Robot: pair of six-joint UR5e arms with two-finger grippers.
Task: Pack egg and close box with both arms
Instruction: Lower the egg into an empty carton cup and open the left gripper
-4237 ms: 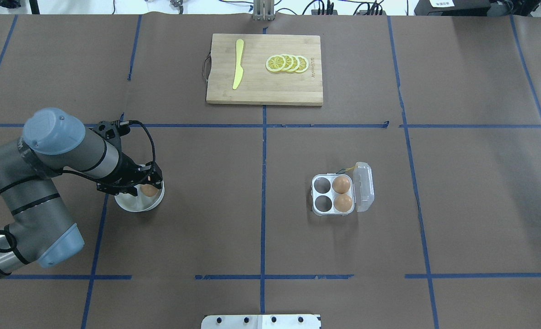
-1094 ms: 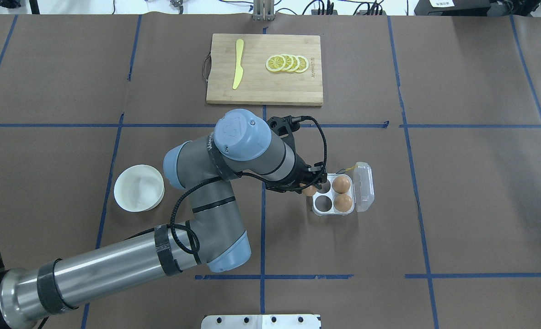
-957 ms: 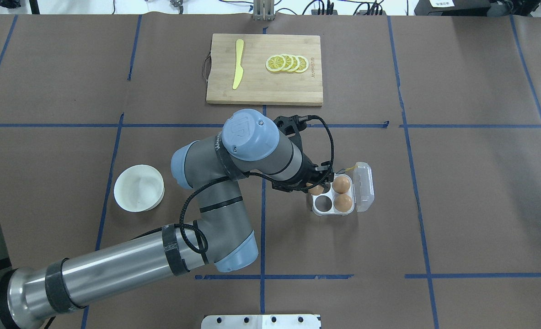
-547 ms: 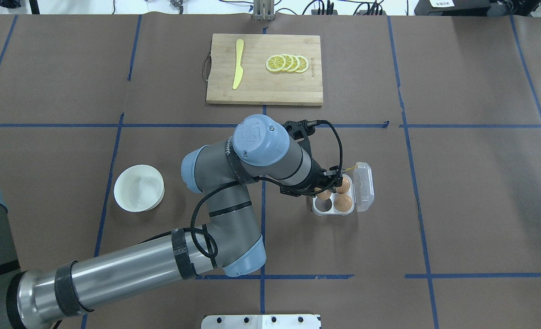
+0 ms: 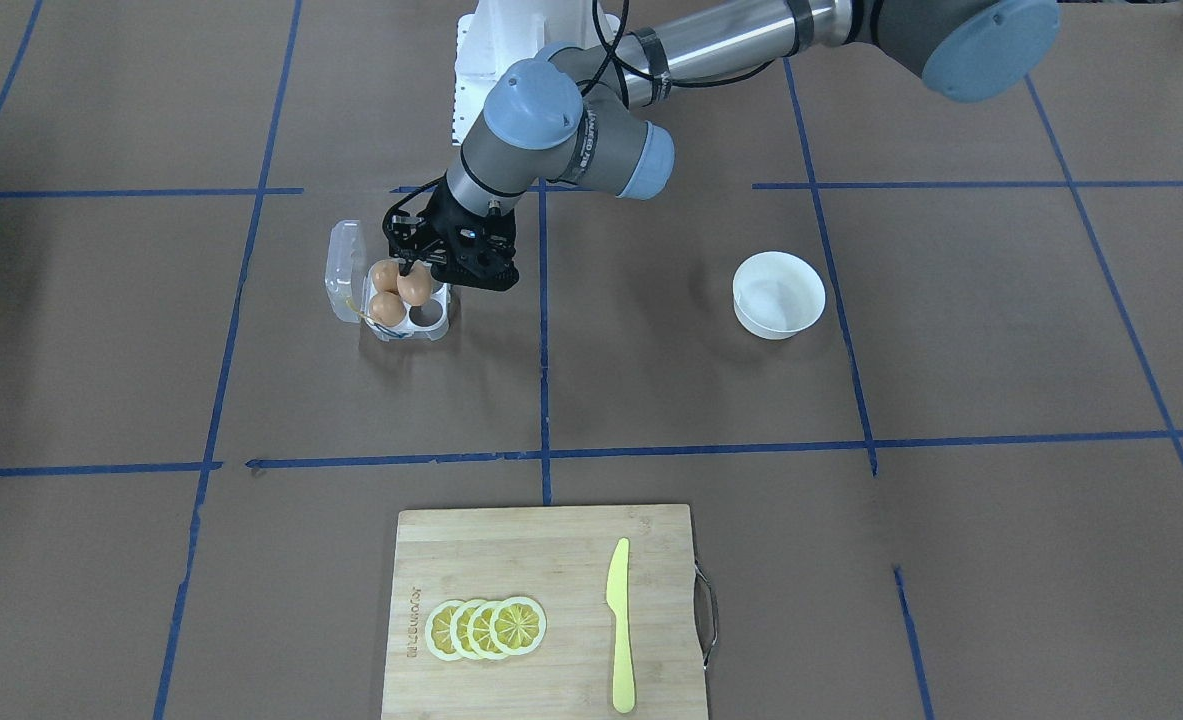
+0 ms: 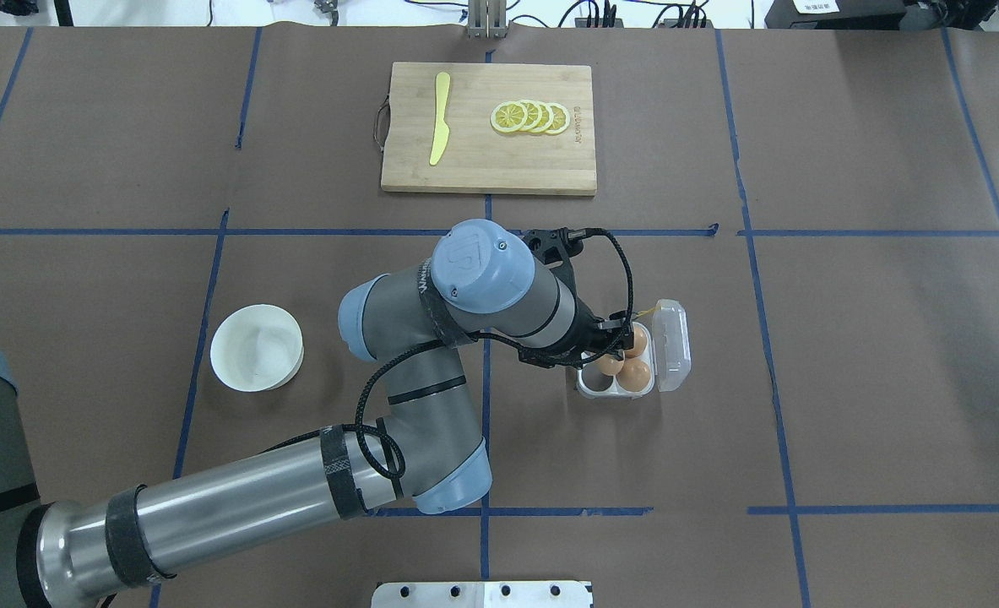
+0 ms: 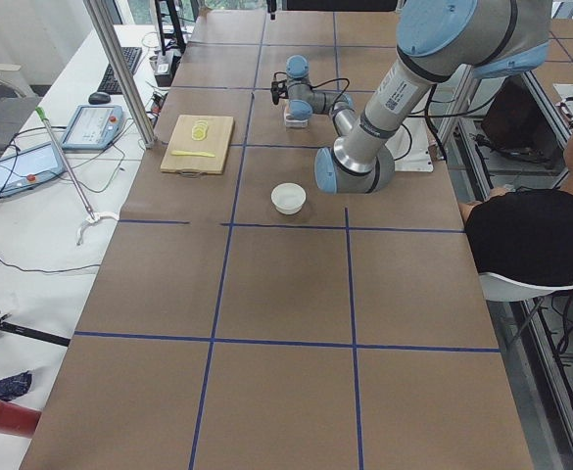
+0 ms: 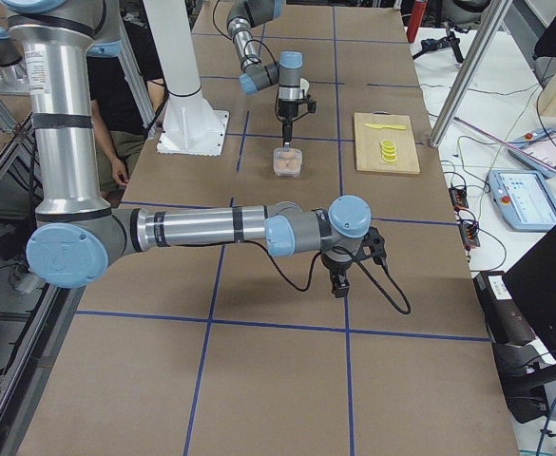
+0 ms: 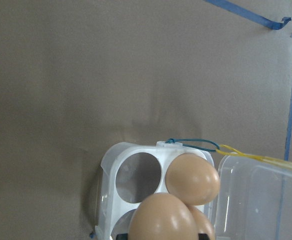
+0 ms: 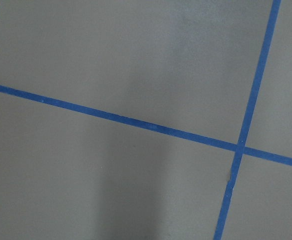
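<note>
My left gripper is opening around a tan-brown egg, also seen in the front view and low in the left wrist view. The egg is just above the clear four-cell box, over the box's two empty cells; I cannot tell which one. Two more eggs fill the right-hand cells. The lid lies open to the right, with yellow string at the hinge. My right gripper hangs over bare table; I cannot tell whether it is open or shut.
An empty white bowl stands left of the arm. A wooden cutting board at the back holds a yellow knife and lemon slices. A seated person is beside the table.
My left gripper carried the egg from the white bowl rightward to the box. Over the last half second it moved slightly farther over the box's empty cells.
</note>
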